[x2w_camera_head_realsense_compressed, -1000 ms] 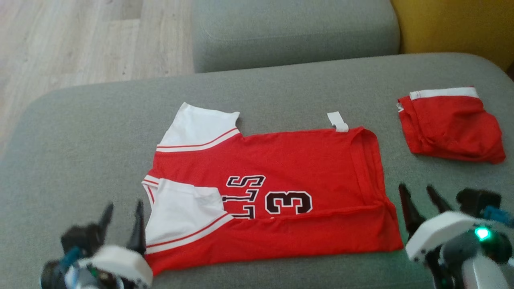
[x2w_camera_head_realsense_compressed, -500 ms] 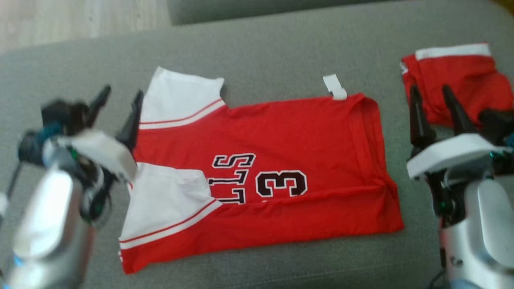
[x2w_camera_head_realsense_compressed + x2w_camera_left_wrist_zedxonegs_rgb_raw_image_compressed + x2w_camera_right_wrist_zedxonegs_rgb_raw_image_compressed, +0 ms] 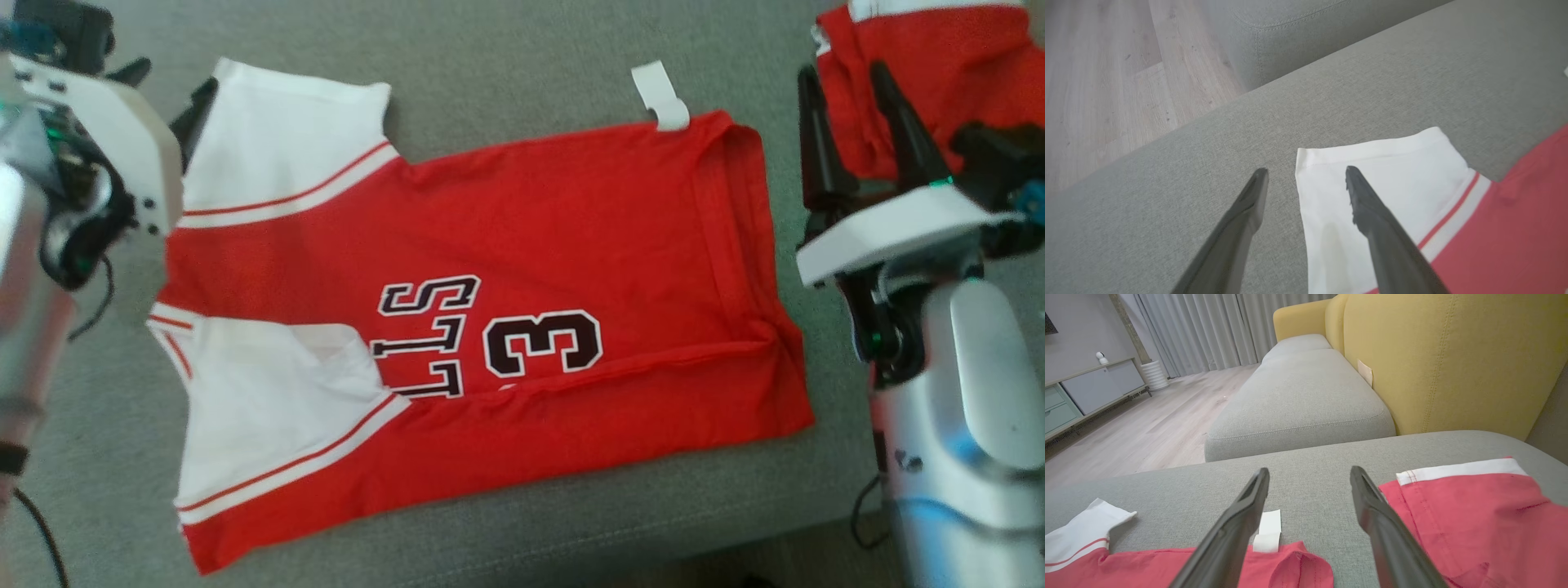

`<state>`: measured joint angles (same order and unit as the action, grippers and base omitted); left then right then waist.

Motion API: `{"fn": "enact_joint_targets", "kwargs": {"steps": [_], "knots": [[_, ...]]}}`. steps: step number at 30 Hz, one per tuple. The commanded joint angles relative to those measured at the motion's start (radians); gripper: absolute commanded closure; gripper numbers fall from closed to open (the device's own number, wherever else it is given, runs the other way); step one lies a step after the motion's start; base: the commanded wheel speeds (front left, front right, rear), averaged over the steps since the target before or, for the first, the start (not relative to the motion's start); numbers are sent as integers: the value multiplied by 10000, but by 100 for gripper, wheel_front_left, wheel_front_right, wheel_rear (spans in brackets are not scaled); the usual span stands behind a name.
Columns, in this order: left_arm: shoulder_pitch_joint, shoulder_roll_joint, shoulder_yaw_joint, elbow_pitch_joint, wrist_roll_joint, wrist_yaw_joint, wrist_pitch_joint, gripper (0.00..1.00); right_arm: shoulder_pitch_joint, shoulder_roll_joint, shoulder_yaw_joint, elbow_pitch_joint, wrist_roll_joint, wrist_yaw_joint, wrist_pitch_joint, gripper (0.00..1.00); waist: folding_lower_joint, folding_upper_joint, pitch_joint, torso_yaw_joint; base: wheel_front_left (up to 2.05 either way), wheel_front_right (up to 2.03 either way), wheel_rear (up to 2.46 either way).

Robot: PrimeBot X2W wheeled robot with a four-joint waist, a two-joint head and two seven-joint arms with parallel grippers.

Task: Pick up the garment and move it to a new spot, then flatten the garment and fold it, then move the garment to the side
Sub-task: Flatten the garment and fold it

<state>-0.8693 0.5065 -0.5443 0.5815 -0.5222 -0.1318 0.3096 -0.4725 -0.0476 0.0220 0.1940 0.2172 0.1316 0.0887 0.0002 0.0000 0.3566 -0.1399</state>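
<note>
The garment (image 3: 531, 245), a red jersey with white sleeves and a black "3", lies flat on the grey cushion (image 3: 506, 65), its lower edge folded up. My left gripper (image 3: 167, 86) hovers open at the far white sleeve (image 3: 286, 155). In the left wrist view the left gripper (image 3: 1306, 171) straddles the sleeve (image 3: 1392, 171) edge, one finger over the cloth and one over the cushion. My right gripper (image 3: 842, 77) stands open beside the jersey's hem, with nothing between its fingers. In the right wrist view the right gripper (image 3: 1309, 470) is above the hem's corner (image 3: 1294, 567) and white tag (image 3: 1267, 533).
Folded red shorts (image 3: 922, 73) with a white band lie just right of my right gripper, seen also as the shorts (image 3: 1474, 514). The cushion's front edge (image 3: 571, 547) runs along the bottom. A second grey cushion (image 3: 1298, 396), a yellow backrest (image 3: 1453, 363) and wooden floor (image 3: 1098, 81) lie beyond.
The head camera has tilted down, shifting the whole picture. Both arms have reached forward: the left gripper up to the far sleeve, the right one up the hem beside the shorts. Both stayed open.
</note>
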Motion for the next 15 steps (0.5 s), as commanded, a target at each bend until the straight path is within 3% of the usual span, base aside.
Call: {"fn": "enact_joint_targets", "kwargs": {"steps": [1,6,15], "knots": [[-704,607,187,-80,-120,14,25,0,-426,-26,286,-351,-1,-9,-86,0,-2,0,382,-251,0,0,0],[-1641,934,-562,959,-411,13,-20,0,-751,-26,708,-449,109,-9,-67,0,-2,0,899,-559,0,0,0],[-2618,887,-1551,2324,-1217,13,-249,0,-1139,-26,902,-534,67,-9,-88,0,-2,0,1407,-868,0,0,0]]}}
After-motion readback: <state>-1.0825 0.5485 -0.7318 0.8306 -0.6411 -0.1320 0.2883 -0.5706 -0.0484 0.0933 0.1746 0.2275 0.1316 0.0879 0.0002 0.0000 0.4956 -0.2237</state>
